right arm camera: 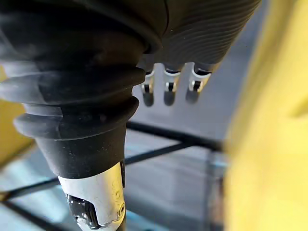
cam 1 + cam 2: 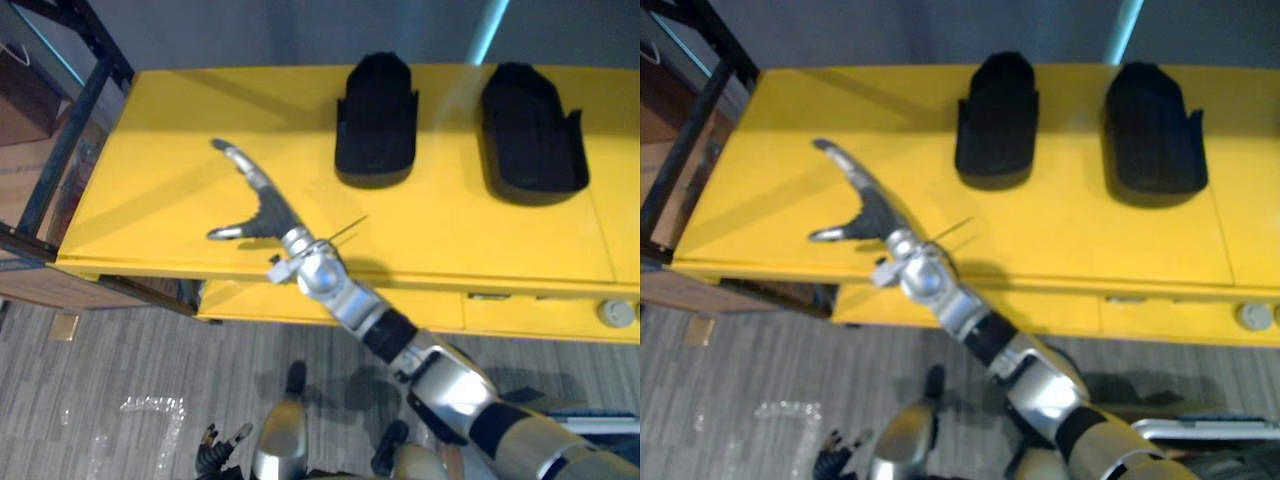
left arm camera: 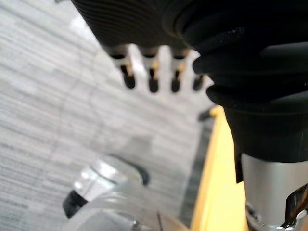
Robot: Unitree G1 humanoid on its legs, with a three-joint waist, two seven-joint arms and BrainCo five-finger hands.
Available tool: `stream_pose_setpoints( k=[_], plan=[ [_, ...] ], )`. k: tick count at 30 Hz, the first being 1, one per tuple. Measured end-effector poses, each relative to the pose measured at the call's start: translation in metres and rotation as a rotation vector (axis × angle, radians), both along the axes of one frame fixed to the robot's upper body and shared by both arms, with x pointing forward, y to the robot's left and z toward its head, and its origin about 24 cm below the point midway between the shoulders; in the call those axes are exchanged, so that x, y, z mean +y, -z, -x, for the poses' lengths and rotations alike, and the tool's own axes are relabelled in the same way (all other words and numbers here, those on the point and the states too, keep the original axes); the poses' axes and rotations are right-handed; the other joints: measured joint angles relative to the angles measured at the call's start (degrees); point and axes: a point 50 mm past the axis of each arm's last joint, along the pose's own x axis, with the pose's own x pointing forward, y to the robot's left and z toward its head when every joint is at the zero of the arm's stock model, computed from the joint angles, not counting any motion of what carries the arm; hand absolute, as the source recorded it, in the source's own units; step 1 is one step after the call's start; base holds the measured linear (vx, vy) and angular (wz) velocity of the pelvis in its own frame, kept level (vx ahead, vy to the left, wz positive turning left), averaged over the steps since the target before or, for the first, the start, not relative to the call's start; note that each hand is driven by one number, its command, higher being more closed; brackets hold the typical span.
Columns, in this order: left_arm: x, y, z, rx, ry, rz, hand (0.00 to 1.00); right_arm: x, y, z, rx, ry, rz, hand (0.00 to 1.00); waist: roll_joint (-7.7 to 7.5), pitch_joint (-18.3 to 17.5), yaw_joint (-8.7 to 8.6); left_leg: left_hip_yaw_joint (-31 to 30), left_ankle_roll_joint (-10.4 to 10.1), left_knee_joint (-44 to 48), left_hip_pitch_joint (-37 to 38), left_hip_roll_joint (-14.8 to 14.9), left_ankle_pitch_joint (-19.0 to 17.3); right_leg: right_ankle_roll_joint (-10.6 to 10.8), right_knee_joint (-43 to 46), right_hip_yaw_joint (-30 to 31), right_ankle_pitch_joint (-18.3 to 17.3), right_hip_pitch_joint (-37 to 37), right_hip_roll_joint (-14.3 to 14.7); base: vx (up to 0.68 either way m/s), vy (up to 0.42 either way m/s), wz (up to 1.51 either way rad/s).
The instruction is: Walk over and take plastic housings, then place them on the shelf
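The yellow table (image 2: 150, 200) runs off past the right edge; the dark shelf frame (image 2: 75, 120) is cut by the left edge. A round grey thing (image 2: 616, 313) on the table's front is too small to tell; the left hand (image 2: 215, 450), low near the floor, is tiny at the bottom edge.

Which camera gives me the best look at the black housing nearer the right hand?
The left eye view: the housing sits whole and unobstructed on the yellow table, beyond the open right hand. The right eye view matches it. The wrist views catch the floor and a dark frame instead.
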Motion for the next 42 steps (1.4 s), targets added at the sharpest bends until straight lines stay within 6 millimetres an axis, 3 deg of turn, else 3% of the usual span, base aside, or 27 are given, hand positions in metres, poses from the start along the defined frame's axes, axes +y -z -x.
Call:
stream_pose_setpoints(
  k=[3, 6, 10, 12, 13, 16, 18, 20, 22, 24, 28, 32, 36, 37, 38, 39, 40, 41, 42],
  plan=[
    [0.004, -0.003, -0.005, -0.019, -0.027, -0.036, 0.0, -0.008, -0.004, 0.012, 0.044, -0.082, -0.097, 0.0, -1.5, -3.4, -1.84, 1.9, -0.1, -1.3, 1.4, 0.1, 0.0, 0.0, -1.9, 1.2, 0.8, 0.8, 0.2, 0.08, -0.016, -0.26],
    [0.004, -0.006, -0.018, -0.044, -0.01, -0.069, 0.0, -0.034, 0.007, 0.016, 0.155, -0.112, -0.185, 0.0, -2.27, -6.2, -3.65, 3.8, -0.1, -2.7, 3.1, 0.2, 0.0, 0.0, -2.2, 3.1, 1.1, 0.6, 0.2, 0.03, 0.001, -0.28],
    [0.0, -0.01, -0.035, -0.064, 0.071, -0.102, 0.0, -0.105, 0.054, 0.013, 0.364, 0.109, -0.307, 0.0, -3.56, -8.1, -6.1, 7.7, -0.3, -3.2, 4.8, 0.4, -0.4, -0.2, -1.9, 7.0, 2.0, -0.5, 0.3, -0.02, 0.019, -0.49],
    [-0.006, -0.009, -0.04, -0.046, 0.138, -0.106, 0.0, -0.154, 0.084, 0.02, 0.465, 0.3, -0.389, 0.0, -3.81, -8.3, -7.89, 11.0, -0.4, -3.3, 6.1, 0.9, -0.6, -0.5, -1.7, 10.4, 2.9, -1.7, 0.9, -0.06, 0.016, -0.85],
    [-0.009, -0.008, -0.04, -0.032, 0.167, -0.101, 0.0, -0.181, 0.098, 0.029, 0.503, 0.417, -0.423, 0.0, -3.85, -8.4, -8.76, 13.3, -0.4, -3.3, 7.1, 1.2, -0.9, -0.6, -1.3, 12.8, 3.1, -2.5, 1.2, -0.07, 0.014, -0.96],
    [-0.017, 0.0, -0.032, 0.05, 0.277, -0.083, 0.0, -0.233, 0.129, 0.054, 0.582, 0.668, -0.444, 0.0, -3.64, -8.8, -12.25, 18.9, -0.7, -3.6, 9.9, 2.0, -1.7, -0.5, -1.2, 17.8, 3.7, -3.5, 2.0, -0.06, 0.009, -0.94],
    [-0.018, 0.003, -0.03, 0.082, 0.343, -0.088, 0.0, -0.257, 0.144, 0.071, 0.621, 0.784, -0.439, 0.0, -3.38, -9.1, -14.2, 22.9, -1.0, -3.6, 11.5, 2.7, -2.0, -0.6, -1.4, 21.2, 4.3, -4.6, 3.1, -0.06, -0.002, -1.03],
    [-0.021, 0.004, -0.029, 0.09, 0.386, -0.078, 0.0, -0.277, 0.154, 0.09, 0.631, 0.888, -0.438, 0.0, -3.18, -9.2, -14.56, 27.8, -1.6, -3.6, 13.1, 3.5, -2.3, -0.9, -3.0, 22.5, 5.3, -5.8, 3.7, -0.07, -0.016, -1.3],
    [-0.02, 0.004, -0.028, 0.103, 0.408, -0.081, 0.0, -0.284, 0.16, 0.102, 0.634, 0.943, -0.384, 0.0, -3.2, -9.4, -15.38, 31.5, -2.2, -3.6, 14.1, 4.2, -2.7, -0.9, -4.4, 22.3, 7.7, -6.0, 3.8, -0.05, -0.02, -1.0],
    [-0.022, 0.006, -0.029, 0.118, 0.443, -0.081, 0.0, -0.291, 0.17, 0.115, 0.661, 1.006, -0.365, 0.0, -3.13, -9.4, -17.31, 32.6, -2.5, -3.6, 13.8, 4.6, -2.5, -1.0, -6.2, 22.3, 9.3, -6.3, 4.0, -0.03, -0.043, -0.33],
    [-0.027, 0.007, -0.031, 0.136, 0.476, -0.074, 0.0, -0.295, 0.182, 0.123, 0.693, 1.038, -0.376, 0.0, -2.5, -9.5, -17.36, 34.0, -2.7, -3.6, 14.0, 4.6, -2.6, -1.0, -7.1, 22.1, 10.2, -6.4, 4.0, -0.01, -0.014, -0.16],
    [-0.026, 0.007, -0.029, 0.147, 0.48, -0.071, 0.0, -0.293, 0.18, 0.121, 0.681, 1.027, -0.379, 0.0, -1.94, -9.9, -17.05, 34.9, -3.0, -3.5, 14.9, 4.6, -2.9, -1.0, -7.3, 22.5, 10.8, -6.3, 4.1, 0.03, 0.006, -0.09],
    [-0.024, 0.009, -0.021, 0.164, 0.47, -0.059, 0.0, -0.28, 0.175, 0.107, 0.663, 0.94, -0.39, 0.0, -1.66, -10.1, -16.57, 34.1, -3.6, -1.4, 15.0, 5.2, -4.3, -1.3, -8.0, 24.0, 11.5, -6.4, 5.1, 0.03, -0.01, -0.17],
    [-0.023, 0.009, -0.022, 0.16, 0.465, -0.057, 0.0, -0.276, 0.173, 0.103, 0.656, 0.915, -0.389, 0.0, -1.82, -10.0, -16.29, 32.2, -3.4, 0.8, 14.4, 5.6, -5.5, -1.3, -8.1, 24.5, 11.6, -6.3, 5.3, 0.02, -0.022, -0.53],
    [-0.021, 0.008, -0.023, 0.147, 0.436, -0.051, 0.0, -0.268, 0.168, 0.092, 0.637, 0.848, -0.372, 0.0, -1.87, -9.9, -15.38, 26.1, -1.9, 5.4, 12.9, 6.5, -8.5, -1.4, -8.2, 27.0, 11.7, -6.6, 5.7, -0.01, 0.001, -0.85],
    [-0.02, 0.008, -0.023, 0.136, 0.403, -0.042, 0.0, -0.259, 0.165, 0.078, 0.62, 0.778, -0.344, 0.0, -1.71, -9.8, -14.48, 19.1, 1.1, 11.1, 10.7, 6.7, -12.2, -1.3, -8.4, 29.7, 12.2, -6.9, 6.1, -0.03, 0.027, -1.0],
    [-0.019, 0.008, -0.023, 0.131, 0.388, -0.038, 0.0, -0.255, 0.163, 0.072, 0.616, 0.746, -0.331, 0.0, -1.64, -9.7, -13.73, 15.5, 2.3, 14.2, 9.4, 6.7, -14.1, -1.5, -8.4, 31.1, 12.2, -7.3, 6.3, -0.08, 0.115, -1.22],
    [-0.021, 0.007, -0.023, 0.107, 0.344, -0.018, 0.0, -0.248, 0.16, 0.061, 0.597, 0.698, -0.305, 0.0, -0.97, -9.6, -12.22, 8.0, 4.0, 19.0, 7.5, 5.9, -18.6, -1.3, -8.7, 34.3, 12.6, -8.3, 6.6, -0.14, 0.218, -1.36],
    [-0.024, 0.005, -0.025, 0.075, 0.325, -0.009, 0.0, -0.243, 0.155, 0.052, 0.569, 0.665, -0.283, 0.0, 0.86, -9.7, -10.81, 2.6, 4.1, 21.5, 6.8, 5.5, -22.4, -1.7, -8.8, 36.6, 13.0, -9.5, 7.8, -0.15, 0.253, -1.39]
  ],
)
